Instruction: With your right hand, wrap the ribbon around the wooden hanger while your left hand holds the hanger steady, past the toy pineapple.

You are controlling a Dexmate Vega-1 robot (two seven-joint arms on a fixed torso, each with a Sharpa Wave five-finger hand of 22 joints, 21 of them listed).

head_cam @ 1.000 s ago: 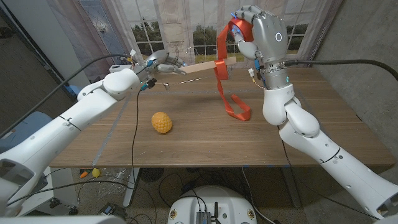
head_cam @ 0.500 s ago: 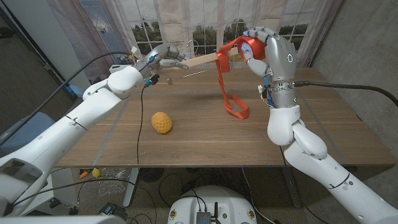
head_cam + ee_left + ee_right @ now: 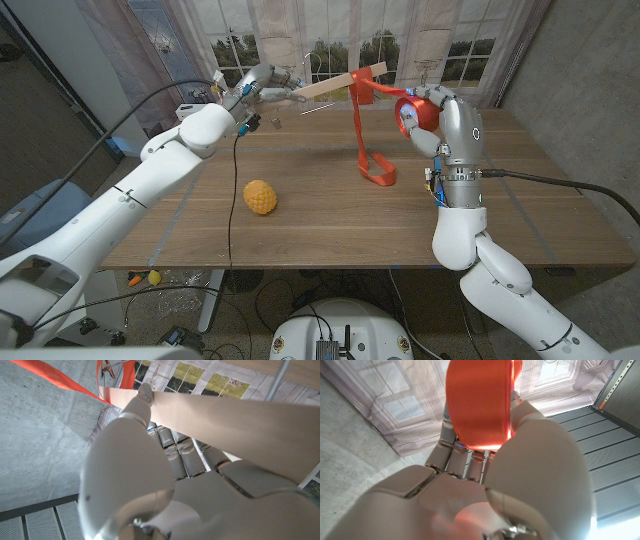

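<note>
The wooden table (image 3: 330, 215) stretches wide under both arms, curtained windows (image 3: 330, 45) behind it. Up at the far edge the wooden hanger (image 3: 335, 86) is in the air, and it has climbed since a second ago: its free end now tilts up toward the curtains where before it sat lower and nearer level. The left hand (image 3: 262, 84) grips the hanger's near end, fingers closed round the pale bar; the left wrist view shows those fingers (image 3: 185, 460) wrapped against the wood (image 3: 235, 415), with the metal hook's wire (image 3: 278, 380) crossing behind.

Now the right hand (image 3: 428, 112): big change here! A second ago it was raised high beside the hanger's tip; half a second ago it was just off the end; now it has dropped down and back, well clear of the bar, over the table's right half. It holds the orange ribbon (image 3: 372, 130), a wound roll of it held between thumb and fingers, plain in the right wrist view (image 3: 479, 405).

The ribbon runs from that hand up to the hanger's tip, loops over it, then hangs down, its tail folded in a loop on the tabletop. That loop sits much where it was.

The toy pineapple (image 3: 260, 197) lies alone on the near left of the table, unmoved, well apart from everything.
</note>
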